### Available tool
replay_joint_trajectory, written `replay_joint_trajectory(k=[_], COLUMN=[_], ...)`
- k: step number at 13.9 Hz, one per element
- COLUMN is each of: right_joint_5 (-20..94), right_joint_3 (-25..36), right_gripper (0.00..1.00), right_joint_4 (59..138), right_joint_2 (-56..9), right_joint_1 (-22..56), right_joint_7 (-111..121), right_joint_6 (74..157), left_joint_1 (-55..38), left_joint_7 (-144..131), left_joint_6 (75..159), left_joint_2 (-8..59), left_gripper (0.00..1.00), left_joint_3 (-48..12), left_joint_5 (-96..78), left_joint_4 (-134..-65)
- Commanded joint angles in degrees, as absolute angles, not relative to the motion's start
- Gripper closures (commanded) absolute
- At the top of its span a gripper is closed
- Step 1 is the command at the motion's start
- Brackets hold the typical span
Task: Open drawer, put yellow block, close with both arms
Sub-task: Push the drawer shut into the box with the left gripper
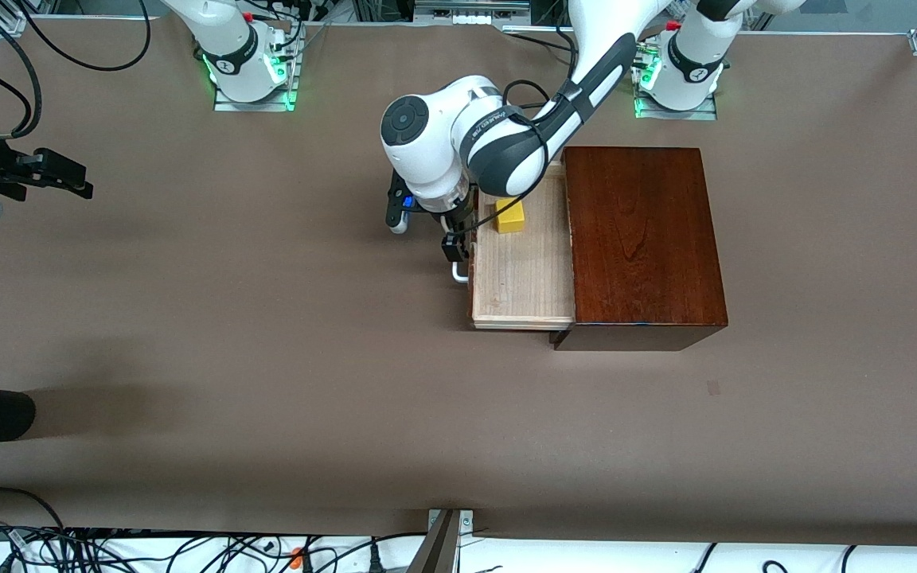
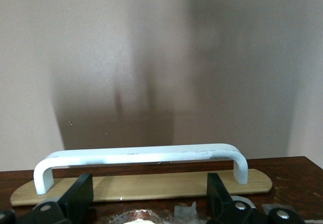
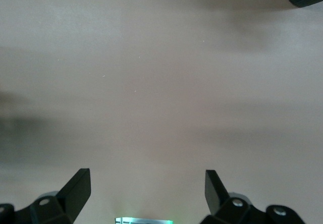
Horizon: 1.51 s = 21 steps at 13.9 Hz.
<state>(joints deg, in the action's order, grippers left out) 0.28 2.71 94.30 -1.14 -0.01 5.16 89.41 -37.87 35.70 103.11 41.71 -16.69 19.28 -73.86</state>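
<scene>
One drawer [image 1: 522, 274], pulled out of one dark wooden box [image 1: 641, 239]. One white handle [image 2: 141, 156] just under the left claw [image 1: 455, 253]. One yellow block [image 1: 509, 215] beside that claw. Two arms, two claws; right claw [image 1: 52, 177] apart. One table [image 1: 267, 358].

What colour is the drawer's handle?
White. The handle is a U-shaped bar on a pale wooden backing strip, clearest in the left wrist view.

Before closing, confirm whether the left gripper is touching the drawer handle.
Apart: the left wrist view shows the left gripper open, fingers short of the white handle.
</scene>
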Motion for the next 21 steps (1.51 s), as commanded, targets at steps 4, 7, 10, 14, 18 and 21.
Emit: replay_joint_trajectory(k=[4,7,10,14,18,21], right_joint_5=[0.6,0.6,0.6,0.6,0.6,0.6], right_joint_3=[2.2,2.2,2.2,2.2,2.2,2.2], right_gripper=[0.0,0.0,0.0,0.0,0.0,0.0], right_joint_4=[92.9,92.9,92.9,92.9,92.9,92.9], right_joint_2=[-1.3,-1.4,-1.3,-1.3,-1.3,-1.3], right_joint_1=[-1.0,-1.0,-1.0,-1.0,-1.0,-1.0], right_joint_7=[5.6,5.6,5.5,5.5,5.5,5.5], right_joint_6=[87.8,87.8,87.8,87.8,87.8,87.8], left_joint_1=[-35.5,-35.0,-33.8,-33.3,-31.5,-30.0], left_joint_7=[37.4,37.4,37.4,37.4,37.4,37.4], left_joint_6=[93.4,92.4,91.8,89.7,86.5,84.4], left_joint_2=[38.5,38.4,37.7,37.7,37.2,37.2], left_gripper=[0.0,0.0,0.0,0.0,0.0,0.0], left_joint_3=[-15.9,-15.9,-15.9,-15.8,-15.9,-15.8], left_joint_5=[22.6,22.6,22.6,22.6,22.7,22.7], left_joint_4=[-77.1,-77.7,-80.0,-80.9,-80.9,-80.9])
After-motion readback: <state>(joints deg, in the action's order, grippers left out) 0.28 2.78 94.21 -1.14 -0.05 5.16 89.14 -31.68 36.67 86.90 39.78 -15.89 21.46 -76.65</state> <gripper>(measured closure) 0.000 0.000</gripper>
